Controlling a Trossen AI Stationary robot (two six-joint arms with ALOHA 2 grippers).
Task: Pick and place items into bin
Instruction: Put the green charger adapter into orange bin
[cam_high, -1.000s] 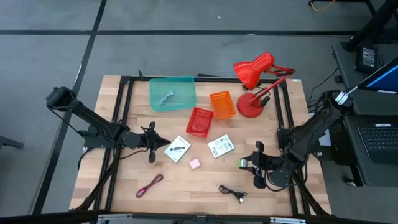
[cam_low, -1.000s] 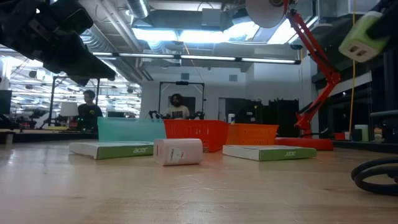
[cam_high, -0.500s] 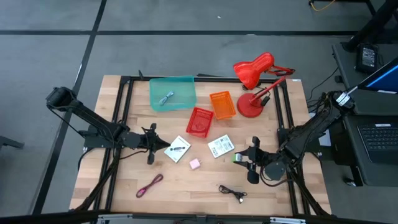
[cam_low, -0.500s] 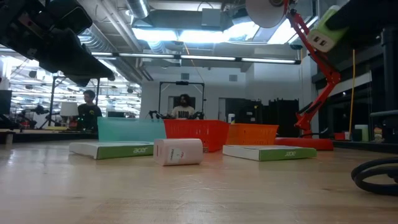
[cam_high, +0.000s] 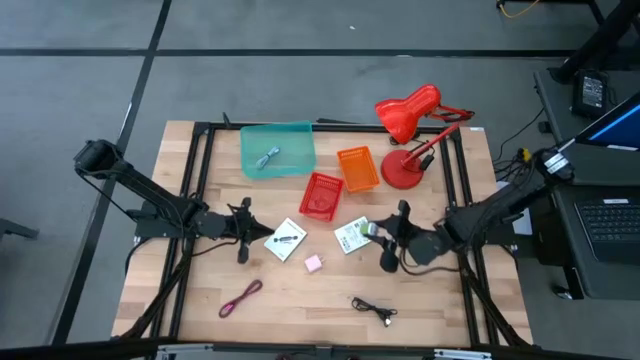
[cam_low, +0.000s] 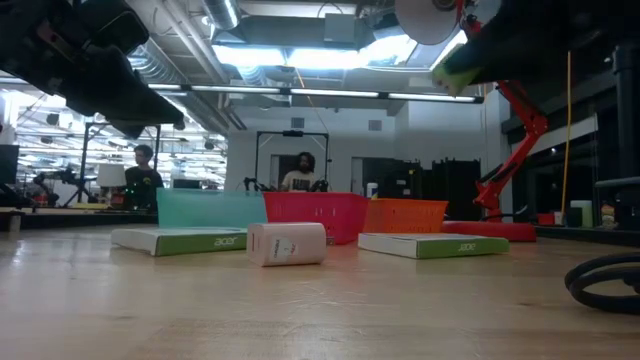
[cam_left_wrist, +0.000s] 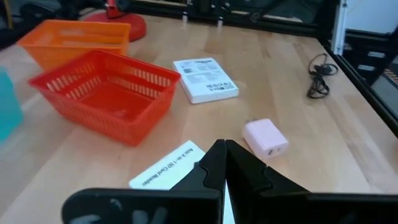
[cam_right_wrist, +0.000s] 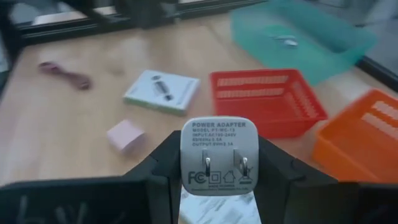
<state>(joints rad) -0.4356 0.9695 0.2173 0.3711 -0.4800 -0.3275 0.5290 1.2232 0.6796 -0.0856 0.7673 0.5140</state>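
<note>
My right gripper (cam_high: 380, 236) hangs over the table's right middle, shut on a small white power adapter (cam_right_wrist: 219, 155) that also shows pale green high in the low view (cam_low: 462, 64). Just beside it lies one white packet (cam_high: 352, 236); the other white packet (cam_high: 286, 240) lies flat beside my left gripper (cam_high: 246, 232), which is shut with nothing in it. A pink cube (cam_high: 313, 263), a maroon cable (cam_high: 240, 297) and a black cable (cam_high: 373, 309) lie on the wood. The teal bin (cam_high: 290, 135) at the far side holds a blue-grey cable (cam_high: 266, 157). My right gripper pinches the adapter's two opposite side faces (cam_right_wrist: 186, 163) between its two fingers (cam_right_wrist: 163, 169). The printed face with the two prongs (cam_right_wrist: 219, 167) is turned back toward the wrist. The adapter is lifted clear of the table, above the packet.
A red basket (cam_high: 322, 195) and an orange basket (cam_high: 358, 168) stand between the bin and the right gripper. A red desk lamp (cam_high: 410, 130) stands at the far right. A black frame (cam_high: 190, 180) runs round the table's edges.
My right gripper has swung toward the table's left and a little toward its far edge, turning as it went. The adapter has stayed in its hold, clear of the table, and now hangs over the right-hand packet.
</note>
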